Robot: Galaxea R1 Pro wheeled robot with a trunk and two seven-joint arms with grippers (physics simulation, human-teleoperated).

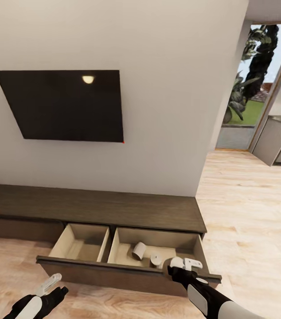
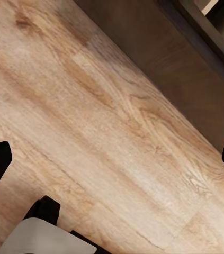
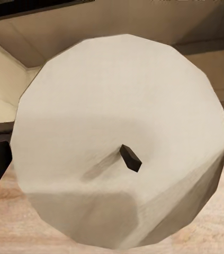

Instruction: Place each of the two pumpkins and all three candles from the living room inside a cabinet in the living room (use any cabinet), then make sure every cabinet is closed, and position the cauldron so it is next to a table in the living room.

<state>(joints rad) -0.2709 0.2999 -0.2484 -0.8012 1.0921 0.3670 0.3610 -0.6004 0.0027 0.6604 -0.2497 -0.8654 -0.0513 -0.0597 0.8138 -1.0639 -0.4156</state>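
Right wrist view has my right tool [image 3: 112, 159] closed on a candle [image 3: 119, 143], wick end facing the lens, dark fingertips just showing either side of the wax. From the head view that tool [image 1: 182, 265] hangs over the front lip of the open drawer [image 1: 127, 270] at its right end, the beige compartment lying just beyond it, so the release, I judge, wants a short push forward. Two candles [image 1: 138, 250] already lie inside (one tipped on its side). My left tool [image 1: 51, 283] hovers over the wood floor [image 1: 247, 212], parted, holding nothing.
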